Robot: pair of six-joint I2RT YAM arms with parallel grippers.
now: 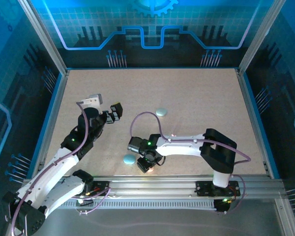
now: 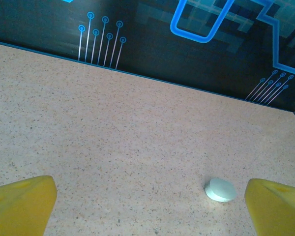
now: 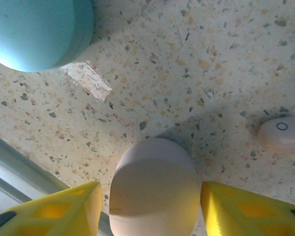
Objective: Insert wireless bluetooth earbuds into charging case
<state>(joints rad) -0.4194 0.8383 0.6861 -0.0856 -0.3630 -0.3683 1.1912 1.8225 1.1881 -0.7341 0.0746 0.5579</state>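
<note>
Where the pink earbud (image 3: pixel 282 132) is lying: loose on the bench (image 3: pixel 201 59), just beside the right gripper (image 3: pixel 151 196), off its right-hand finger as the right wrist camera is showing it.
Right jaws: standing either side of the pink case (image 3: pixel 155 182); whether they are clamping it, I cannot tell.
Earbud axis: running roughly along the line between the fingers, so a wrist turn is likely being called for.
Nearer arm: the right one; the left gripper (image 2: pixel 150 201) is hovering far left, jaws wide apart, facing the pale teal case (image 2: pixel 220 190).
Surfaces: the earbud is looking smooth and pebble-like, a small ring marking its top; the cases are showing as matte rounded ovals, the blue case (image 3: pixel 34 29) sitting nearby; the bench is appearing speckled, with one pale chipped patch (image 3: pixel 86 81).
</note>
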